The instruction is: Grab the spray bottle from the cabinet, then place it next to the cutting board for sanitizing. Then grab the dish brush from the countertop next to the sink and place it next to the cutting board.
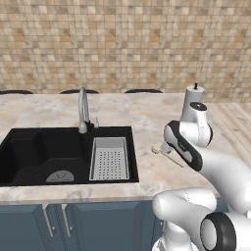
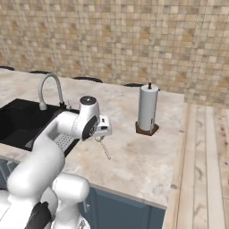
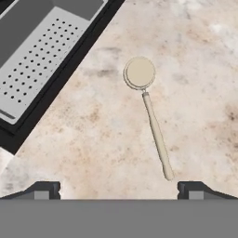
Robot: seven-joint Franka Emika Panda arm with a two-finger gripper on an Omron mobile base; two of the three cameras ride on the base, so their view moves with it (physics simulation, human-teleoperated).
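Note:
The dish brush lies flat on the beige marbled countertop, its round head towards the sink and its slender handle pointing back at my hand. My gripper hovers straight above the handle end, open, with nothing between its fingertips. From the right base view the gripper hangs just over the brush, to the right of the sink. The left base view has the brush peeking out beside my forearm. The spray bottle and cutting board are out of view.
The black sink holds a grey perforated insert tray along its right side, with a curved tap behind. A white paper towel roll on a brown base stands to the right. A wooden floor lies past the counter's right end.

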